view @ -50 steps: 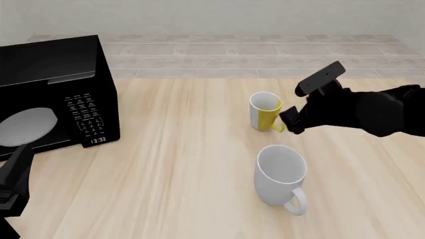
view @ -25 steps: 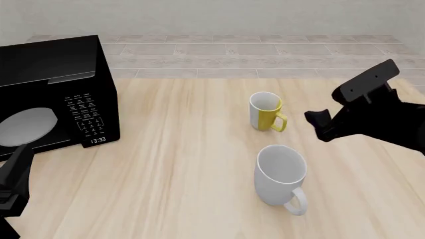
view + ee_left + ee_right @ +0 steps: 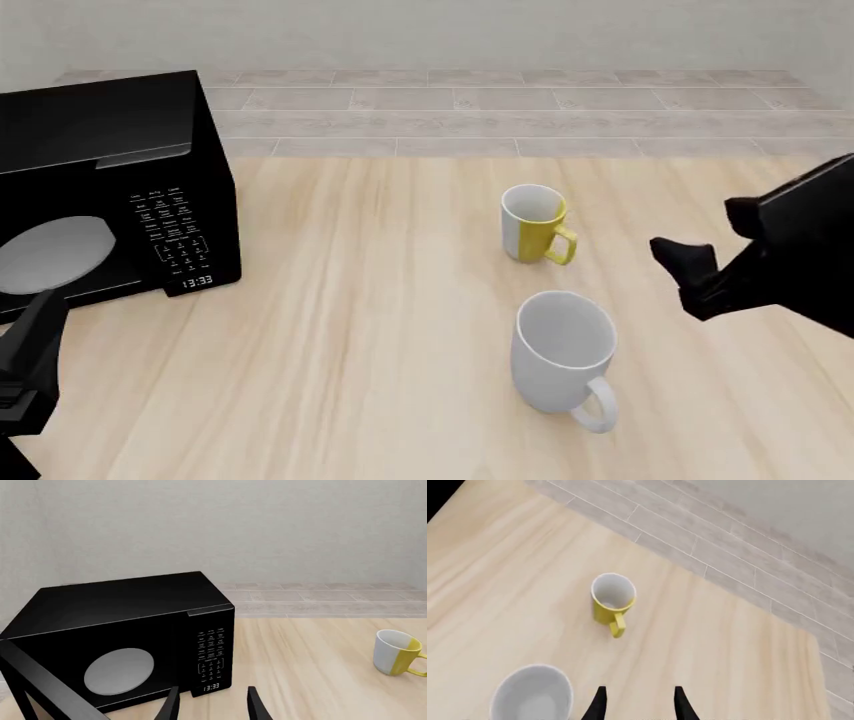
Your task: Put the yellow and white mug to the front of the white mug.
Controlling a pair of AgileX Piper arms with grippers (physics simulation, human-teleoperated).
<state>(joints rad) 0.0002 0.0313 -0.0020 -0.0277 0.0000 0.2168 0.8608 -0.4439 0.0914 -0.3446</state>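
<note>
The yellow and white mug [image 3: 535,224] [image 3: 612,600] [image 3: 397,652] stands upright on the wooden table, beyond the white mug [image 3: 563,352] [image 3: 534,695], its yellow handle pointing right. The larger white mug stands nearer the table's front edge, handle toward the front right. My right gripper [image 3: 683,272] [image 3: 639,705] hovers open and empty to the right of both mugs, touching neither. My left gripper [image 3: 34,335] [image 3: 212,707] is open at the front left by the microwave, with nothing between its fingers.
A black microwave [image 3: 107,190] [image 3: 127,640] with a round door window stands at the table's left. A tiled floor strip and pale wall lie beyond the table's far edge [image 3: 534,156].
My right gripper has pulled back from the yellow and white mug's handle, moving right and toward the front. The mug stays where it stood. The left arm has not moved.
</note>
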